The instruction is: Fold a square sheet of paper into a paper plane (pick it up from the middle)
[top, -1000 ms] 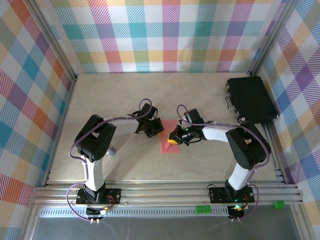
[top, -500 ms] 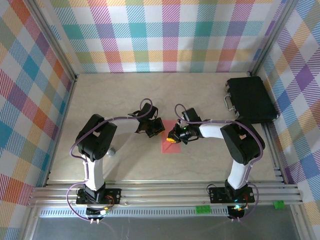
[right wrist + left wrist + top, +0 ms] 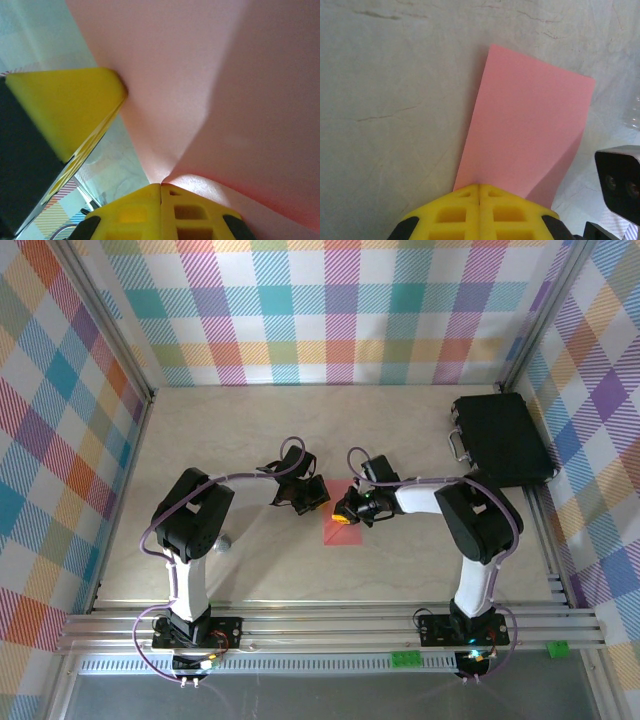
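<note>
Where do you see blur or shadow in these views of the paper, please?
Top external: even light, sharp, the paper small in frame. Left wrist: paper in focus, with a darker shaded fold at its lower right. Right wrist: paper very close and soft, dimmer toward the right; the yellow finger at left is soft too.

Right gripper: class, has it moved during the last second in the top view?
Yes, slightly. The right gripper has edged left and up the table, away from the case, shut on the paper.
</note>
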